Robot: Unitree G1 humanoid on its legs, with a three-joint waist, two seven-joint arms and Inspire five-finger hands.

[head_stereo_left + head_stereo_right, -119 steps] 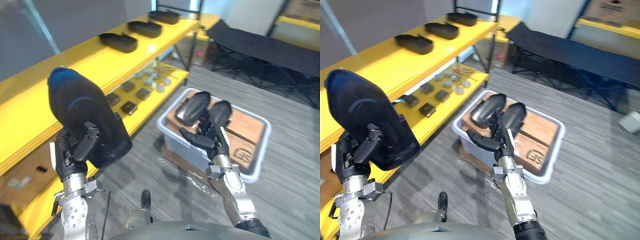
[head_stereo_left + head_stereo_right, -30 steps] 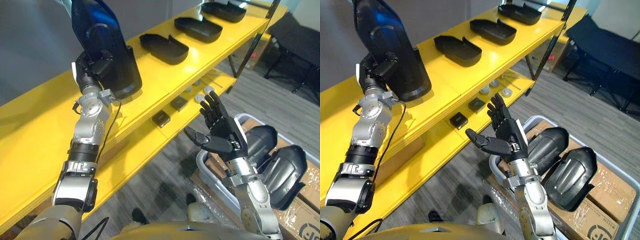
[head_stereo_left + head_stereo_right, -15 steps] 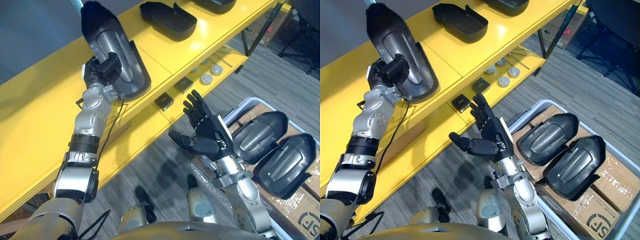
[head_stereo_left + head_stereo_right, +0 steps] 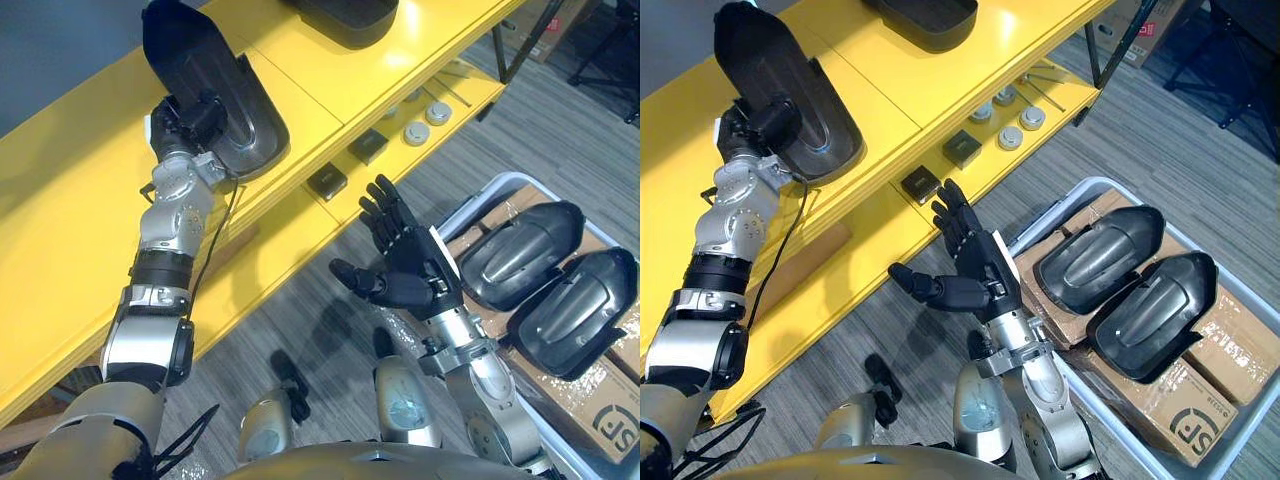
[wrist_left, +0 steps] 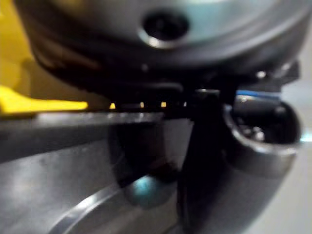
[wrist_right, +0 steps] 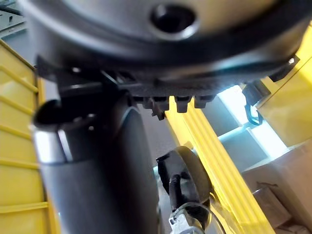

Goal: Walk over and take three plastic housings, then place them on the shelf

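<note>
A black plastic housing [image 4: 205,85] lies tilted on the yellow shelf top [image 4: 330,85], hollow side up. My left hand [image 4: 185,120] is raised to the shelf with its fingers curled round the housing's near end. Another black housing [image 4: 925,15] rests further along the same shelf. Two more housings [image 4: 520,255] [image 4: 572,312] lie side by side in a grey bin [image 4: 465,203] on the floor. My right hand [image 4: 410,275] hovers open, palm sideways, between the shelf and the bin, holding nothing.
The lower yellow shelf carries small dark blocks [image 4: 328,182] and round metal parts [image 4: 415,131]. Cardboard boxes [image 4: 1230,365] sit under the housings in the bin. Grey plank floor runs between shelf and bin; black shelf legs stand at the far end.
My left hand has brought the housing from upright above the shelf down onto the shelf top. The right hand stays open. The camera has tipped downward.
</note>
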